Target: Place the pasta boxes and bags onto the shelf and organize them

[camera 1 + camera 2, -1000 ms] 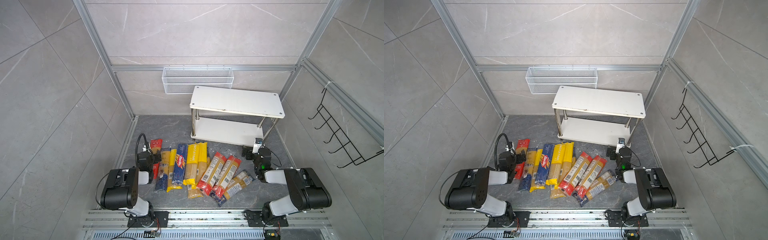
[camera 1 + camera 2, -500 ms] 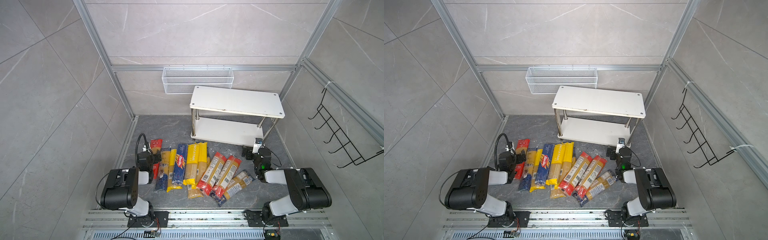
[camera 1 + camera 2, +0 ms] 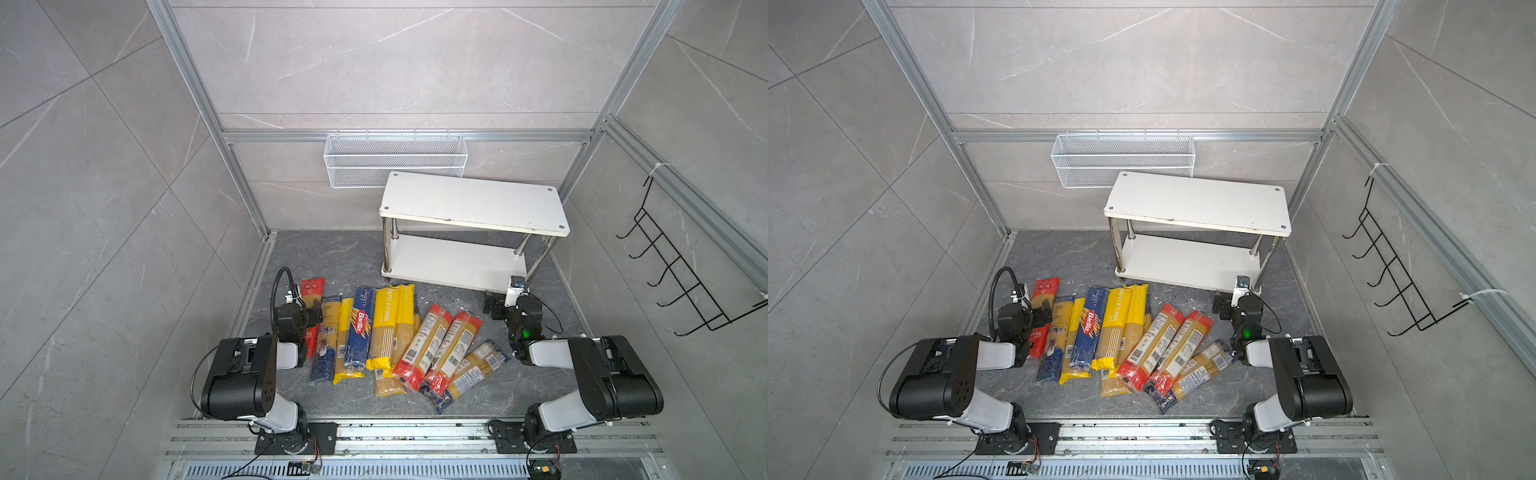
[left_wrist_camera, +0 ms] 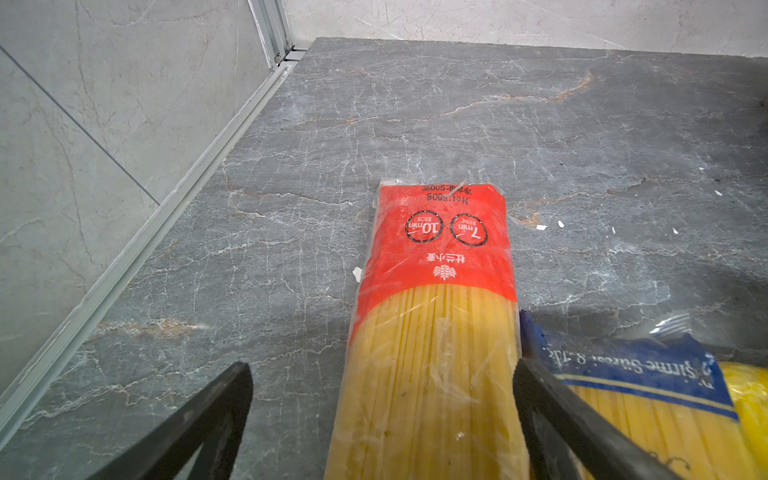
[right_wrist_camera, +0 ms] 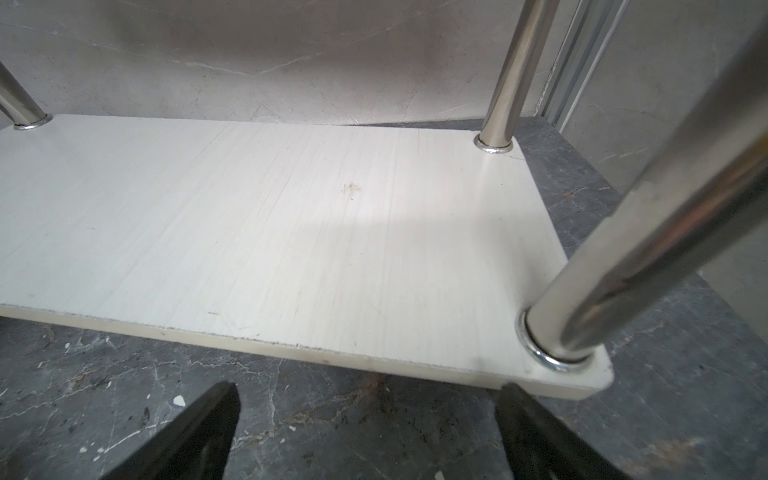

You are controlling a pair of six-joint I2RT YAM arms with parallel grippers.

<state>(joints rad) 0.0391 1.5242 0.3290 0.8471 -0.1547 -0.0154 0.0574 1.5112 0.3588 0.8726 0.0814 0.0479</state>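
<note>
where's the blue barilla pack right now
In both top views the blue Barilla pack lies flat on the grey surface, left of the row's middle, between a yellow-ended clear bag and the wide yellow bag.

Nothing has moved since 1 second ago: the left gripper [image 3: 316, 308], right gripper [image 3: 490, 302] and pasta packs [image 3: 359, 332] sit in identical frame positions.
</note>
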